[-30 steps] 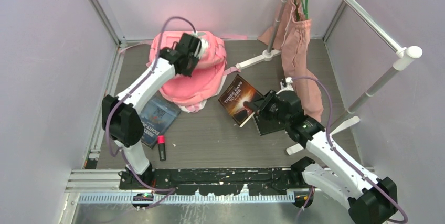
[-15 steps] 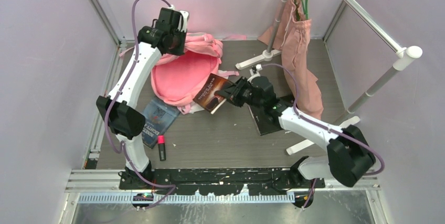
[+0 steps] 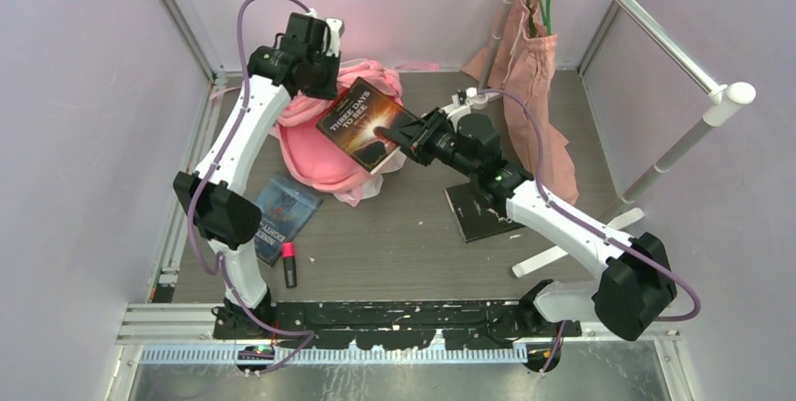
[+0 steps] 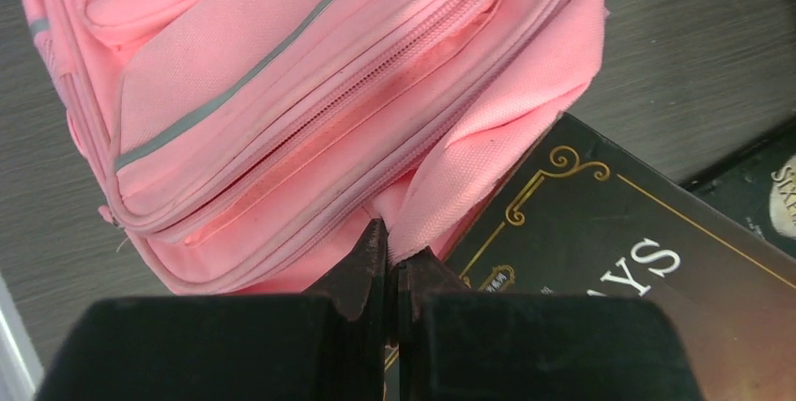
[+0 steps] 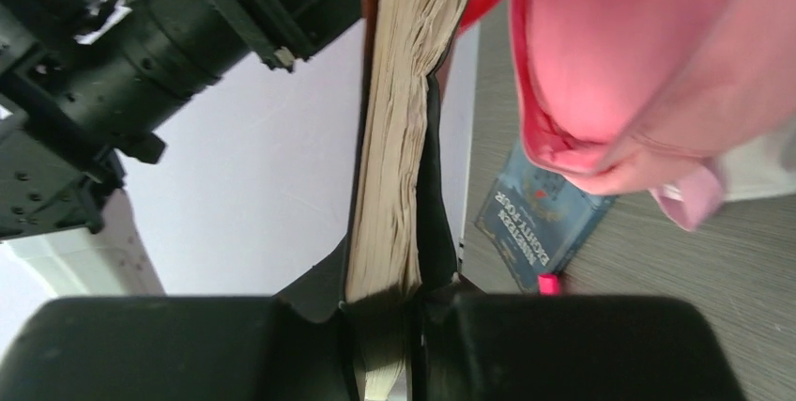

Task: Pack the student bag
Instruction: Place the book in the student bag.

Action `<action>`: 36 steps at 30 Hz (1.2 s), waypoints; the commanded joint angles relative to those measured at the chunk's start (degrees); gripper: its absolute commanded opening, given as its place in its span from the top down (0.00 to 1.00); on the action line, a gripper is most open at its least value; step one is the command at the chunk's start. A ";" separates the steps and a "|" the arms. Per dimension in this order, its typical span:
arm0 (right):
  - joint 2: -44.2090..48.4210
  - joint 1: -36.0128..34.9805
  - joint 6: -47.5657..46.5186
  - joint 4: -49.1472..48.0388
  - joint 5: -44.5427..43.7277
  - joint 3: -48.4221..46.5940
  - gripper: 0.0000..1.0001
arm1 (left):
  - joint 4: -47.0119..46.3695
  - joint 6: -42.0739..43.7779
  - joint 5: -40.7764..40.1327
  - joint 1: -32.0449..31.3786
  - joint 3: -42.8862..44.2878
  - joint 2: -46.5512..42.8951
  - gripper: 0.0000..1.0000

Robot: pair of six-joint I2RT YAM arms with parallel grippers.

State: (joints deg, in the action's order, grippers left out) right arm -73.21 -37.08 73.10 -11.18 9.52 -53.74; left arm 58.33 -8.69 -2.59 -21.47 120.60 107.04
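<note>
The left end effector point(image 4: 387, 249) is pinched fully closed on a fold of pink woven fabric near the zipper line of the student bag point(image 4: 282, 91). The rest of that soft bag slumps just below it at the back of the dark wood-grain tabletop point(image 3: 394, 232). The right end effector point(image 5: 385, 300) is clamped on the edge of a thick rectangular book point(image 3: 361, 124) with a glossy dark cover and yellowed pages, held tilted over the bag.
</note>
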 commanded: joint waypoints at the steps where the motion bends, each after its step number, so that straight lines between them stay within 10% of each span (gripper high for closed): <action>1: -0.40 -0.36 1.68 -6.18 -0.99 -5.46 0.99 | -3.93 -2.68 4.73 -0.41 4.73 -1.49 1.00; 19: -12.92 -3.29 5.28 -21.28 -7.27 6.40 0.99 | -6.13 -9.26 15.52 4.51 5.68 -2.06 1.00; 36: -24.23 -2.25 7.42 -16.42 -21.29 -11.80 0.99 | -7.57 -10.28 19.60 4.51 1.58 -4.14 1.00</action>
State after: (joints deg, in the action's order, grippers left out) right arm -94.19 -39.66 78.02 -24.23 -4.34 -59.77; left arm 57.52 -16.53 11.90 -16.86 121.75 107.37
